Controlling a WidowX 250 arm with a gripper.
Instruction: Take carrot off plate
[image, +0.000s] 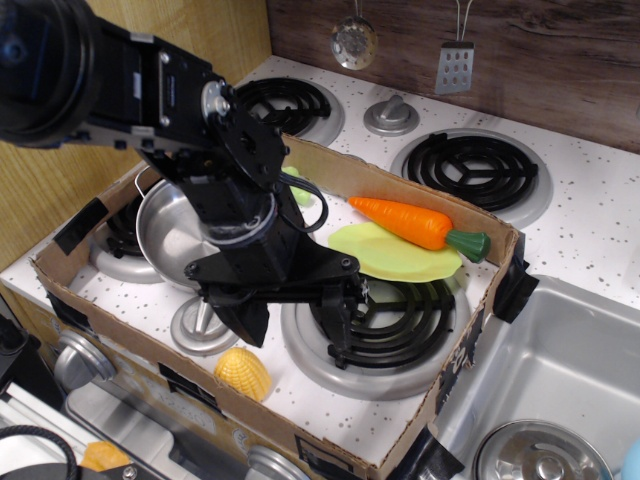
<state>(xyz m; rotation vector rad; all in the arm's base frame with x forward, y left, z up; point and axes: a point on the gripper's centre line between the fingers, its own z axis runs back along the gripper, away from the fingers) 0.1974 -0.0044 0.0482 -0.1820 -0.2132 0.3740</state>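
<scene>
The orange carrot (408, 221) with a dark green stub lies across the far part of the lime-green plate (385, 262), its green end pointing right past the rim. The plate rests on the far edge of the front right burner (400, 325). My gripper (295, 335) is open and empty, with its fingers pointing down over the stove top. It is to the left of the plate and nearer than it, and does not touch the carrot.
A steel pot (170, 232) sits on the left burner behind my arm. A yellow corn piece (243, 372) lies near the front. A light-green broccoli (296, 186) peeks out behind the wrist. A cardboard wall (470, 345) rings the stove, with a sink (560, 370) to its right.
</scene>
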